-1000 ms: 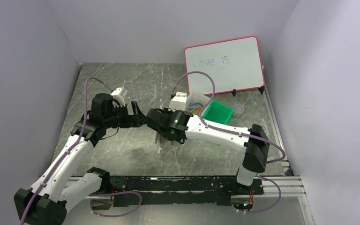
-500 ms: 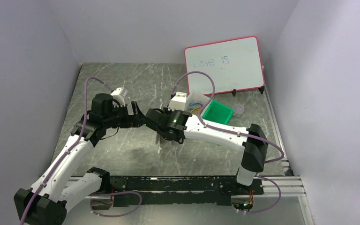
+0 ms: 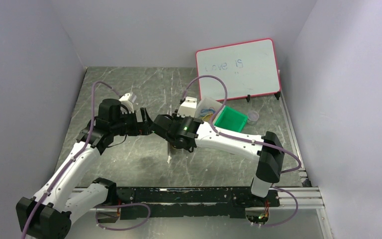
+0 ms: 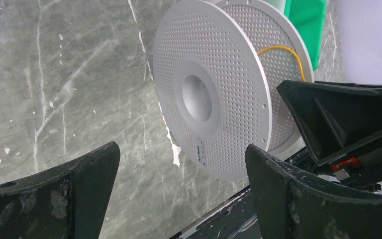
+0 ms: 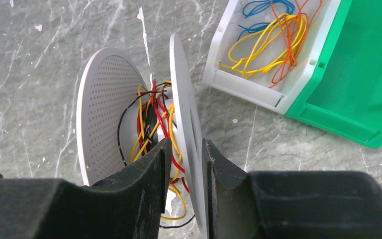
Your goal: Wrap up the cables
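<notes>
The right gripper (image 5: 186,145) is opening at the edge of one disc of a white spool (image 5: 104,114), its two fingers (image 5: 146,186) standing astride that thin rim. The spool stands on edge on the grey marbled table (image 5: 40,59), and red, yellow and black strands sit loosely around the hub between its two perforated discs.

The left gripper (image 4: 181,150) is spread wide and grasps nothing. It faces the flat outer face of the spool's other disc, with both fingers clear of it. In the overhead view the two grippers meet nose to nose near the middle of the table.

The orange-red cables (image 5: 291,42) lie apart from the spool, in a white tray (image 5: 243,82), tangled with yellow and blue loops (image 5: 258,47). A green bin (image 5: 358,74) sits against the tray, and beyond both a pink-framed whiteboard (image 3: 238,69) leans at the back wall.
</notes>
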Robot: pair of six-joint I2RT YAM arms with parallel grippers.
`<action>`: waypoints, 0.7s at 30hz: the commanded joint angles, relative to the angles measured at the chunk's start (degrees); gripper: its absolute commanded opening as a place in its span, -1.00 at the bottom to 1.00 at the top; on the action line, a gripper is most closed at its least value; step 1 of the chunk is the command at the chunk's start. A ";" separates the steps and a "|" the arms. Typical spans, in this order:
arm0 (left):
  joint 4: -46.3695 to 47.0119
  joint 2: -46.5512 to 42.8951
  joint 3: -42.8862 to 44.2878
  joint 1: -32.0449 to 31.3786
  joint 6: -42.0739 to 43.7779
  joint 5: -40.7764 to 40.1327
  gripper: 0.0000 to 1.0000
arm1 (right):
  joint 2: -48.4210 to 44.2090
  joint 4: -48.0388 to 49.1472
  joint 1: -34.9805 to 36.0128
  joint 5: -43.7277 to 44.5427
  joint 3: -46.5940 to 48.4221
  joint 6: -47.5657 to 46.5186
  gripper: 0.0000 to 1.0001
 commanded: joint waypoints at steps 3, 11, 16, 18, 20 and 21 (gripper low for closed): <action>2.26 3.12 0.24 -0.16 1.24 4.61 1.00 | -1.86 1.37 0.15 2.51 0.97 -0.40 -0.30; 2.79 7.22 1.71 -0.21 0.94 5.46 1.00 | -9.86 13.91 0.15 0.77 -6.48 -10.33 -0.16; 2.15 8.70 3.54 -0.24 0.86 2.96 0.97 | -12.34 18.94 -0.27 0.31 -10.40 -14.34 -0.04; 1.47 8.57 4.75 -0.20 0.97 1.60 0.96 | -12.75 19.45 -0.34 0.36 -10.84 -15.04 -0.04; 0.62 8.58 6.41 -0.24 1.14 0.97 0.96 | -13.57 20.69 -0.36 0.42 -11.94 -16.34 -0.02; -0.06 8.68 7.58 -0.26 1.35 0.50 0.96 | -14.23 21.56 -0.36 0.28 -12.76 -17.17 -0.01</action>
